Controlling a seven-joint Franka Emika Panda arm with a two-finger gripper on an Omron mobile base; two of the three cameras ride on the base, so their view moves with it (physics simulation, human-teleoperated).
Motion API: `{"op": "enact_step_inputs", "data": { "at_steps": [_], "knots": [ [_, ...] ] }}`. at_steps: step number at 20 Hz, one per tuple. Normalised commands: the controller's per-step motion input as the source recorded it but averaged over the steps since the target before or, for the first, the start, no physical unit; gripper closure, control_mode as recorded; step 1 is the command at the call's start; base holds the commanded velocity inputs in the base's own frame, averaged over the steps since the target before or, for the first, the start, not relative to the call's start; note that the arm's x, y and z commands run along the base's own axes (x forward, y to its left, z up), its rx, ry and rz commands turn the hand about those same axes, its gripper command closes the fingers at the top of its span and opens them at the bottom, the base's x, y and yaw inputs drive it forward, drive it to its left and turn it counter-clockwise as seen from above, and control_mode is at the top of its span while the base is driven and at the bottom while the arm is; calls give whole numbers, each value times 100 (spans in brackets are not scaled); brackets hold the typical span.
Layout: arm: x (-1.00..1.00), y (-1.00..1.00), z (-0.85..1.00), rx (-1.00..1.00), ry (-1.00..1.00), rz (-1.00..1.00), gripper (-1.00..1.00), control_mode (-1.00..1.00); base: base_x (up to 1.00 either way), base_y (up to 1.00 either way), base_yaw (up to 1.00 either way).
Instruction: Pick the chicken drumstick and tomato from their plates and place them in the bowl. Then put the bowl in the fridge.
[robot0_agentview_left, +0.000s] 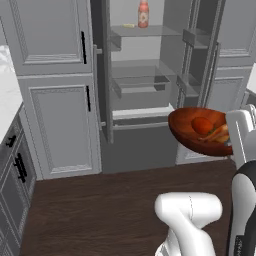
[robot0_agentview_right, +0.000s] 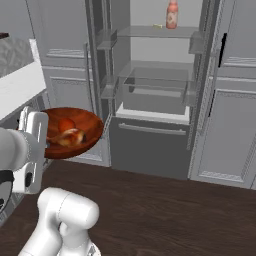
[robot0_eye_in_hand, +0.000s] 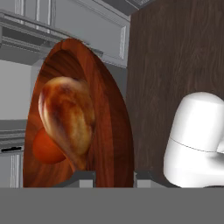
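ITEM: bowl (robot0_agentview_left: 192, 131), I am carrying it by its rim, fingers (robot0_eye_in_hand: 83, 177) pinching narrow on the edge | CONTENTS: chicken drumstick (robot0_eye_in_hand: 68, 116) and tomato (robot0_eye_in_hand: 46, 148) riding inside, bowl tilting | ROOM: fridge (robot0_agentview_left: 150, 80) standing open ahead, glass shelves waiting; dark wood floor (robot0_agentview_left: 100, 210) below

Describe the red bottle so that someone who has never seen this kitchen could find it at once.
Start at the open fridge, the tall grey unit between panelled cabinet doors. Go to its top glass shelf: the red bottle stands upright there toward the back. A small pale yellowish item lies left of it, flat and low, so the bottle is the shelf's sole tall, red thing.
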Motion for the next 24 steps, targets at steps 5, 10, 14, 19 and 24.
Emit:
{"op": "enact_step_inputs", "data": {
  "at_steps": [5, 10, 14, 19, 24],
  "knots": [
    [0, 0, 0, 0, 0, 0, 100, 100, 41, -8, 13],
    [0, 0, 0, 0, 0, 0, 100, 100, 97, -52, 0],
    [0, 0, 0, 0, 0, 0, 100, 100, 94, -5, 0],
    [0, 0, 0, 0, 0, 0, 100, 100, 81, -22, 0],
    [0, 0, 0, 0, 0, 0, 100, 100, 80, -16, 0]
  ]
}}
